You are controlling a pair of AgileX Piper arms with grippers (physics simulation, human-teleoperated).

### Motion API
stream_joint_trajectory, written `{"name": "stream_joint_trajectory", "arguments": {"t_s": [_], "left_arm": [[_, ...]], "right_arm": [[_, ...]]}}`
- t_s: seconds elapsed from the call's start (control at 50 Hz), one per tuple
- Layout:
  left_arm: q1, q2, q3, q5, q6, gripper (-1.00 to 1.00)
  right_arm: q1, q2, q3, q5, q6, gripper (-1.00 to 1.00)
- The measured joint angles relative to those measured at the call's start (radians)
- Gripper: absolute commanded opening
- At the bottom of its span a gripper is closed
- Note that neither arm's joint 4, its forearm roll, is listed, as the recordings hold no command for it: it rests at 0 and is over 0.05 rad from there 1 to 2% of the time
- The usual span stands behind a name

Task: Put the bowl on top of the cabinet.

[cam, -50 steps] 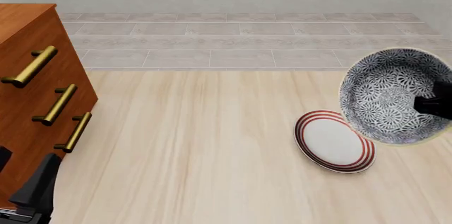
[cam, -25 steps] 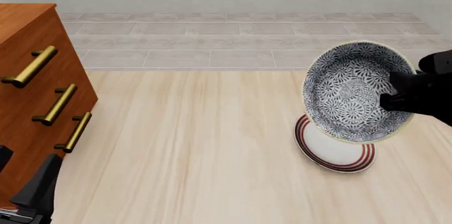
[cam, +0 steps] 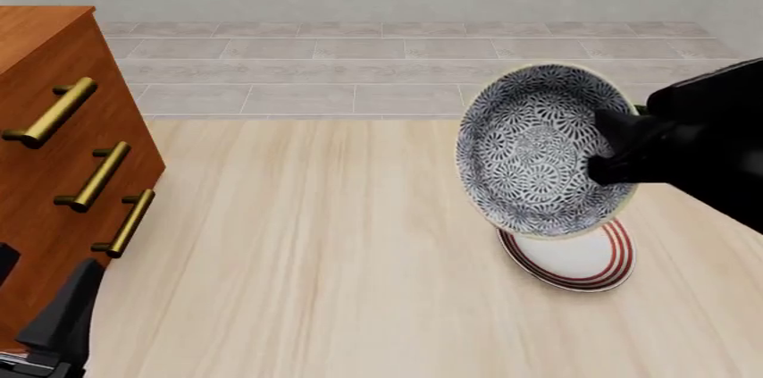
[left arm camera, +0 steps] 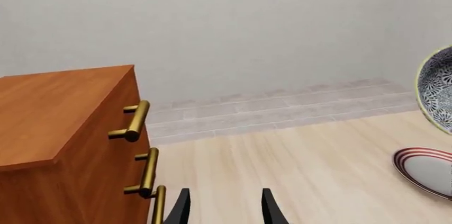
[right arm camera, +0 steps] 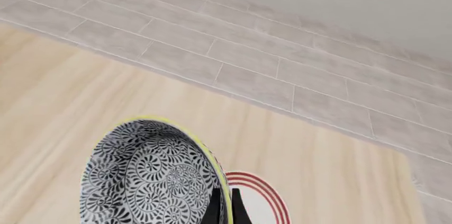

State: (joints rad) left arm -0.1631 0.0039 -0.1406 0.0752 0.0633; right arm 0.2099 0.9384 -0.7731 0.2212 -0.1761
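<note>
The bowl point(cam: 539, 150), blue-and-white patterned with a pale rim, hangs tilted in the air above the table's right side, its inside facing left. My right gripper point(cam: 608, 159) is shut on its right rim; in the right wrist view the two fingers pinch the bowl point(right arm camera: 152, 176) at its rim point(right arm camera: 223, 208). The cabinet point(cam: 60, 155), reddish-brown with three brass handles, stands at the far left, well apart from the bowl. My left gripper point(left arm camera: 224, 211) is open low beside the cabinet point(left arm camera: 67, 139), holding nothing. The bowl's edge point(left arm camera: 434, 89) also shows in the left wrist view.
A flat white plate with red rings point(cam: 573, 257) lies on the table just below the bowl, also seen as plate point(left arm camera: 427, 173) and plate point(right arm camera: 258, 205). A tiled strip point(cam: 417, 74) and wall lie beyond the table's far edge.
The right arm has carried the bowl leftward, from the frame's right edge to above the plate. The left arm has not moved.
</note>
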Motion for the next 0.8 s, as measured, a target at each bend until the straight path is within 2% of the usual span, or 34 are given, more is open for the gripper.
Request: {"name": "stream_joint_trajectory", "arguments": {"t_s": [0.16, 0.48, 0.8], "left_arm": [[-0.004, 0.016, -0.002, -0.013, 0.000, 1.00], [-0.042, 0.127, -0.014, -0.105, 0.011, 1.00], [-0.153, 0.311, -0.073, -0.237, 0.021, 1.00]], "right_arm": [[0.040, 0.017, -0.002, -0.038, 0.011, -1.00], [0.058, 0.047, -0.004, -0.117, 0.027, -1.00], [0.089, 0.101, 0.005, -0.183, 0.014, -1.00]]}}
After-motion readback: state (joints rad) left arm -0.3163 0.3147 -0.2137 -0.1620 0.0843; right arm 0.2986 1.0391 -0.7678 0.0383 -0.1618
